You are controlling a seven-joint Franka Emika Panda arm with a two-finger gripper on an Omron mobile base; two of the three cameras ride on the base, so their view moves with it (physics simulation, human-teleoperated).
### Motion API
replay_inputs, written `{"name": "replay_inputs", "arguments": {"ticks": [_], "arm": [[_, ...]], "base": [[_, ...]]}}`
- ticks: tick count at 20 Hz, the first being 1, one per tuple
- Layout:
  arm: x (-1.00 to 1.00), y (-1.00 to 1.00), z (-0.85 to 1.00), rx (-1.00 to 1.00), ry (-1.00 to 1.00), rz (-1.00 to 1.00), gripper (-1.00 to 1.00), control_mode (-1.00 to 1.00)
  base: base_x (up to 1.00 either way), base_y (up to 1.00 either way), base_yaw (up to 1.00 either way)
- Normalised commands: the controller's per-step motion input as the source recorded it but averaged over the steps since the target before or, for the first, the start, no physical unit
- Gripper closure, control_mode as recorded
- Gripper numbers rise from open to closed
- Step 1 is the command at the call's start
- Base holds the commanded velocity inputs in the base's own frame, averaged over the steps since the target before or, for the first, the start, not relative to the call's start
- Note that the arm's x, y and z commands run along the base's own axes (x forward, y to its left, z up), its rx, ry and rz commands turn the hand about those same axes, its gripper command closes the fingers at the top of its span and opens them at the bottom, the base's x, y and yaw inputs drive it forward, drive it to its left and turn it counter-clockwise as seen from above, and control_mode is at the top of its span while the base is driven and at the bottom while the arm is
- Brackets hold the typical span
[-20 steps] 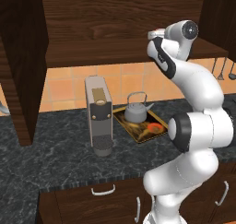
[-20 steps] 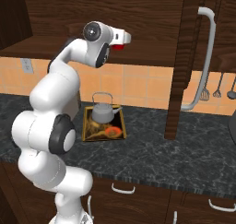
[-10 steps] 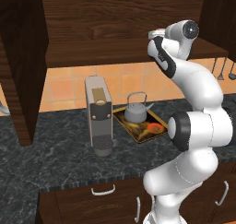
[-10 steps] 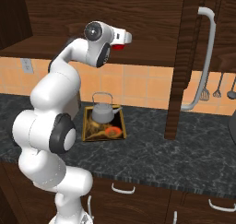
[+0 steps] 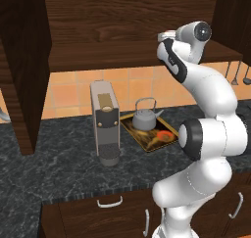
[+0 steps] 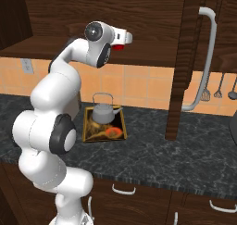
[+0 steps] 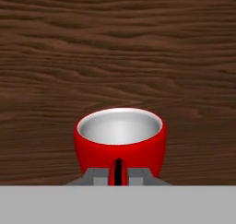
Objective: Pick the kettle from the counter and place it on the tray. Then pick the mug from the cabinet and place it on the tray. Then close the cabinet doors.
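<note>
In the hand view the red mug (image 7: 120, 142) is sitting in the lower middle of the frame, its white inside facing up and its thin handle pointing straight down toward the hand (image 7: 119, 177), whose two grey fingertips (image 7: 97, 177) are pressing together on either side of that handle, pinching it; dark wood grain of the cabinet (image 7: 118, 48) is spreading behind it across the rest of the frame. In the right base view the arm is reaching up so that the hand (image 6: 124, 38) is lying at the upper middle of the frame, level with the cabinet shelf, with a patch of the mug's red showing just below its white end. In the left base view the hand (image 5: 165, 36) is sitting at the upper right, at the shelf's front edge, the arm covering much of it. The kettle (image 5: 144, 118) is standing on the tray (image 5: 165, 139) in the middle of the left base view, toward the tray's far end, with the orange-red picture showing in front of it. The tray is lying on the dark marbled counter (image 5: 59, 168), just right of the tall grey coffee machine (image 5: 105, 122). An open cabinet door (image 6: 183, 62) with its long silver bar handle is hanging at the right of the right base view, and another open door (image 5: 24, 70) is filling the left edge of the left base view.
</note>
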Motion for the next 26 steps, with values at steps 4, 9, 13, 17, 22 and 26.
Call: {"name": "replay_inputs", "arguments": {"ticks": [4, 9, 13, 17, 22, 26], "arm": [[-0.08, 0.00, 0.00, 0.00, 0.00, 0.00, 1.00, -1.00], [-0.45, -0.01, 0.00, 0.00, -0.01, 0.00, 1.00, -1.00], [-0.79, 0.00, 0.00, 0.00, -0.03, 0.02, 1.00, -1.00], [-0.75, 0.06, 0.01, 0.00, -0.02, 0.11, 1.00, -1.00], [-0.83, 0.02, 0.00, 0.00, -0.02, 0.12, 1.00, -1.00], [-0.85, 0.05, 0.00, 0.00, 0.00, 0.10, 1.00, -1.00]], "base": [[0.00, 0.00, 0.00], [0.00, 0.00, 0.00], [0.00, 0.00, 0.00], [0.00, 0.00, 0.00], [0.00, 0.00, 0.00], [0.00, 0.00, 0.00]]}}
